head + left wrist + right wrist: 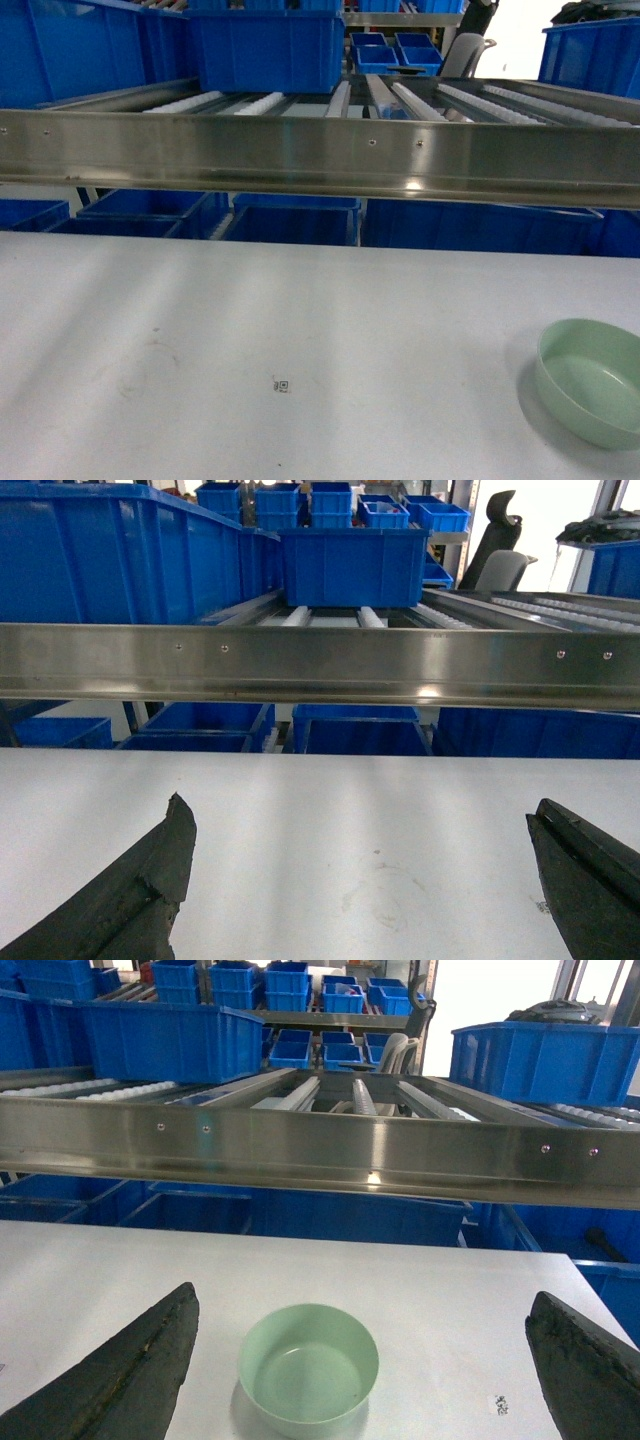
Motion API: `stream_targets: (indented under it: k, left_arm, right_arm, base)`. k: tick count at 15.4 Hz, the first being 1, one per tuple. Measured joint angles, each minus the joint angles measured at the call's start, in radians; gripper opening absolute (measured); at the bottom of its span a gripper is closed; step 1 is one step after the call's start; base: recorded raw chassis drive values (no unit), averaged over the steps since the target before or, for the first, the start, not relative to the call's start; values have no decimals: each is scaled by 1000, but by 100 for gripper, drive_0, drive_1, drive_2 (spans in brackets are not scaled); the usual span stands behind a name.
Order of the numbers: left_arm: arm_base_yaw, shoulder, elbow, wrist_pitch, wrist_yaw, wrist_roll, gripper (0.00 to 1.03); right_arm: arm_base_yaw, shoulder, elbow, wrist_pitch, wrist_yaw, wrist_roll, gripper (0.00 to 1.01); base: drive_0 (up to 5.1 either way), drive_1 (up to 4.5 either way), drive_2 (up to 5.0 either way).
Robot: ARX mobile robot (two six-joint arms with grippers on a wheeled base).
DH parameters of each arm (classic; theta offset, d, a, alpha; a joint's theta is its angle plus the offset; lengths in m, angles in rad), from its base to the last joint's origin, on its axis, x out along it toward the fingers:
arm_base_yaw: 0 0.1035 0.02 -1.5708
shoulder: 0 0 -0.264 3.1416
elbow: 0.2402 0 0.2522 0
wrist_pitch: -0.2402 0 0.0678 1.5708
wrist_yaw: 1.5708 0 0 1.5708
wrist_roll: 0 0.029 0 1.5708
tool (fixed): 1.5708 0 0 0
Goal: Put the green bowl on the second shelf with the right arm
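The right gripper [360, 1380] fills the bottom corners of its wrist view, fingers [130, 1380] spread wide, with the bowl [310, 1368] upright on the white table [450, 1290] between them at lower centre, touching neither. In the head view the bowl [592, 382] sits at the lower right edge of the table [250, 320], below the steel shelf rail [320, 150] that crosses the frame, with a blue bin [265, 45] on the rollers at upper centre. The left gripper [360, 890] is likewise spread, its fingers [135, 895] in the bottom corners over bare tabletop.
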Motion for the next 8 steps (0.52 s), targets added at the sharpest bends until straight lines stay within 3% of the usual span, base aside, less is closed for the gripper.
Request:
stream_targets:
  k: [8]
  left_arm:
    - [0, 0, 0, 0, 0, 0, 98]
  right_arm:
    - [0, 0, 0, 0, 0, 0, 98]
  base:
    - [0, 0, 0]
